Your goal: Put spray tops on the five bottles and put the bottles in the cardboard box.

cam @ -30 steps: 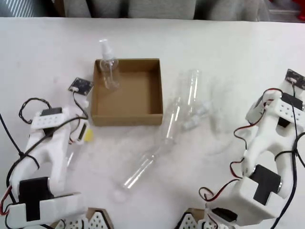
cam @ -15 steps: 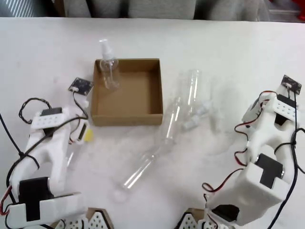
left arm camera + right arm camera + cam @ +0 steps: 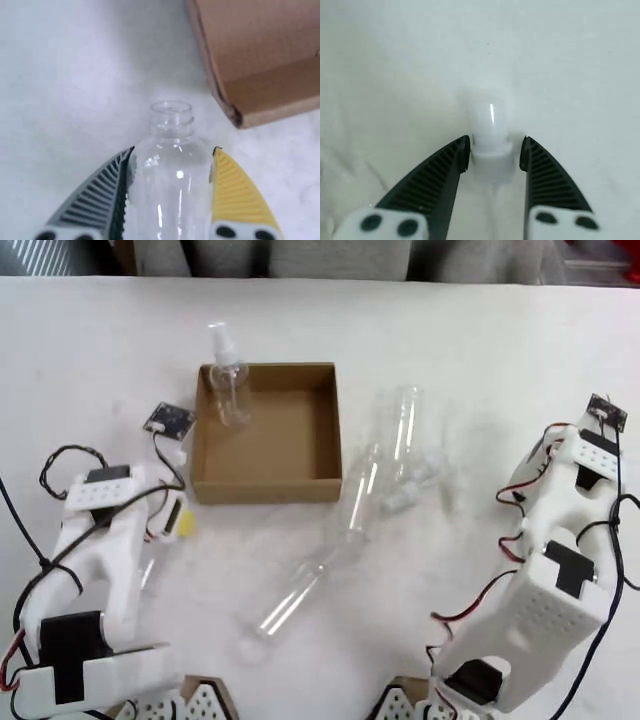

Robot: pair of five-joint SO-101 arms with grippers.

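My left gripper [image 3: 173,155] is shut on a clear, topless bottle [image 3: 171,175], its open neck pointing at the near corner of the cardboard box [image 3: 260,107]. In the high view this arm [image 3: 110,530] sits left of the box [image 3: 300,485]. A capped bottle [image 3: 228,380] stands in the box's far left corner. My right gripper [image 3: 495,145] is open over a white spray top [image 3: 491,127] on the white table. Three topless bottles [image 3: 360,495] lie right of the box, with loose spray tops [image 3: 400,500] beside them.
A small black board [image 3: 168,420] on a cable lies left of the box. The right arm [image 3: 560,510] stands near the table's right edge. Bare table stretches behind the box and between the two arms.
The right arm's gripper end has shifted slightly left over the last second. The left arm and all the bottles stay where they were.
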